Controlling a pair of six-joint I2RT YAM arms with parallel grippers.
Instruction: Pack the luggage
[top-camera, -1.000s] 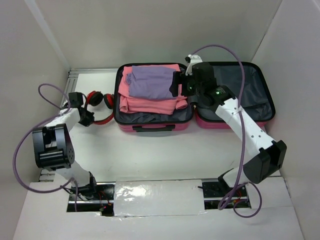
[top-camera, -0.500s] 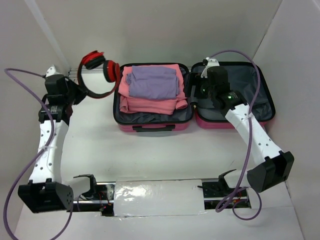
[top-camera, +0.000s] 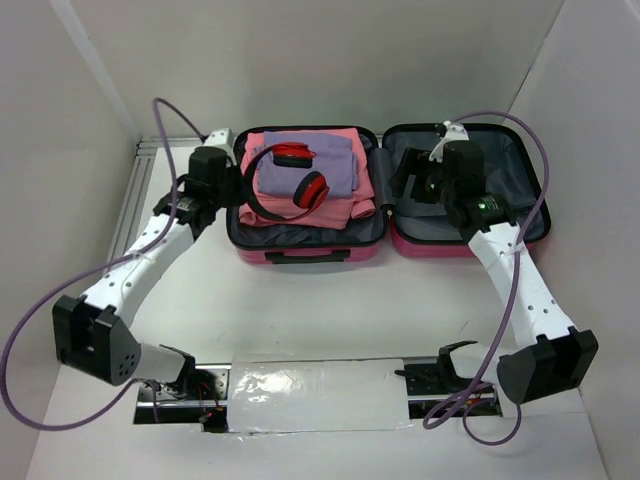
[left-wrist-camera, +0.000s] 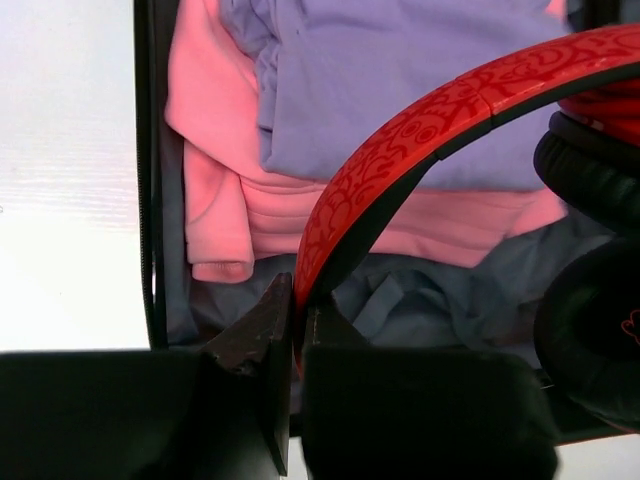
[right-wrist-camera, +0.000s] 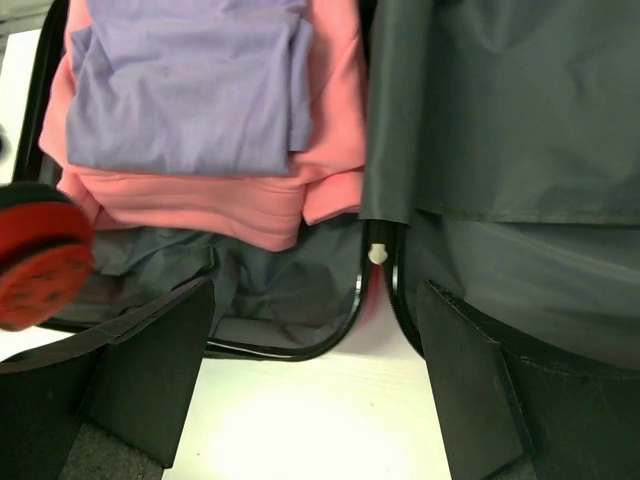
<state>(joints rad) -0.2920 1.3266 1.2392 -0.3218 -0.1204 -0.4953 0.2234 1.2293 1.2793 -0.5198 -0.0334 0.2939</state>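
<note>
**As the Headphones Hung Over the Clothes, We Readied the Drop**

While our left gripper (left-wrist-camera: 297, 300) pinched the red headphones (left-wrist-camera: 420, 130) by the headband, jaws nearly shut on it, we judged the placing step to be in hand. The earcups hung over the folded purple shirt (top-camera: 340, 165) and pink garment (top-camera: 350, 208). Next, we reckoned, came a short lowering and a release. Our right gripper (right-wrist-camera: 310, 345), at three o'clock from the left one, hung wide open and empty over the hinge. The luggage (top-camera: 310, 254) lay open flat at twelve o'clock on the table (top-camera: 330, 310). It had a pink shell and grey lining, its nine o'clock half filled and its three o'clock half bare.
</note>
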